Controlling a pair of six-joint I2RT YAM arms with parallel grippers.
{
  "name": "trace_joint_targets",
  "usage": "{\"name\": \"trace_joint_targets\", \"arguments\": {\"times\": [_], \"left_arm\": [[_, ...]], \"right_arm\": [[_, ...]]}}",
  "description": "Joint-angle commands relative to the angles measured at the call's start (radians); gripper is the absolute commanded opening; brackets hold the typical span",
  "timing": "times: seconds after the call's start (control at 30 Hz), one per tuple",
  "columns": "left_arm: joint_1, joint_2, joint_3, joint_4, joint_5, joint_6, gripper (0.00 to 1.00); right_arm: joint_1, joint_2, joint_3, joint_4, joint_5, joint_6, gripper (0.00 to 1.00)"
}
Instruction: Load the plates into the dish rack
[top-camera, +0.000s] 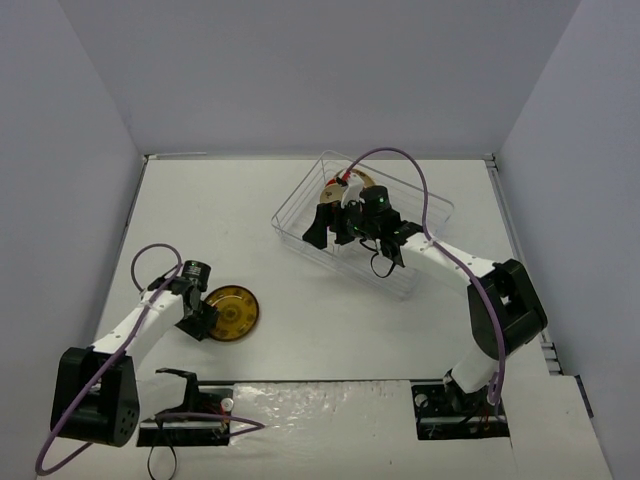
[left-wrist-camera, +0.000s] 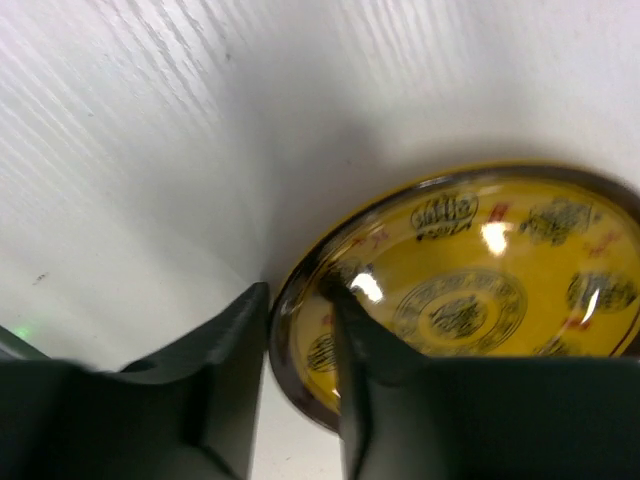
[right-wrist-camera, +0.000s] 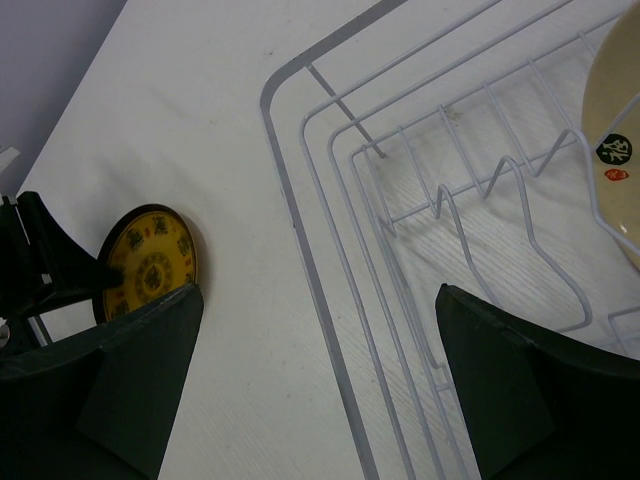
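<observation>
A: Well, where is the yellow plate (top-camera: 232, 313)?

B: Flat on the bench (top-camera: 330, 340), in the near left part, well apart from the dish rack (top-camera: 432, 208). It has a dark brown rim and dark motifs on a yellow face.

A: And the left end effector (left-wrist-camera: 298, 290)?

B: Down at the plate's left edge. Its wrist view shows one finger (left-wrist-camera: 225, 350) outside the rim and the other inside on the yellow face, closed in on the rim between them. The plate lies on the bench, not lifted.

A: The right end effector (right-wrist-camera: 318, 295)?

B: Wide open, holding nothing. It hangs over the rack, its two fingers far apart with bare wire prongs below.

A: Anything in the rack?

B: Yes. From above, a few plates (top-camera: 350, 185) stand on edge just beyond the right end effector. I see cream and a bit of red but cannot count them. The right wrist view catches the edge of a cream plate (right-wrist-camera: 612, 120) with a dark mark and a small red one, standing among the prongs.
</observation>
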Motion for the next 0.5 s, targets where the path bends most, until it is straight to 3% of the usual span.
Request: {"name": "trace_joint_targets", "arguments": {"times": [0.0, 0.1, 0.33, 0.47], "left_arm": [[-0.022, 0.026, -0.033, 0.087, 0.001, -0.029, 0.13], [-0.035, 0.007, -0.049, 0.1, -0.016, -0.033, 0.01], [-0.067, -0.064, -0.014, 0.067, -0.082, -0.011, 0.0], [-0.178, -0.189, 0.085, 0.031, -0.257, 0.045, 0.0]], "right_arm": [[-0.007, -0.026, 0.018, 0.078, -0.012, 0.011, 1.0], [-0.008, -0.016, 0.019, 0.08, -0.014, 0.016, 1.0], [-0.008, -0.013, 0.021, 0.081, -0.015, 0.018, 1.0], [-0.007, -0.012, 0.019, 0.081, -0.011, 0.01, 1.0]]}}
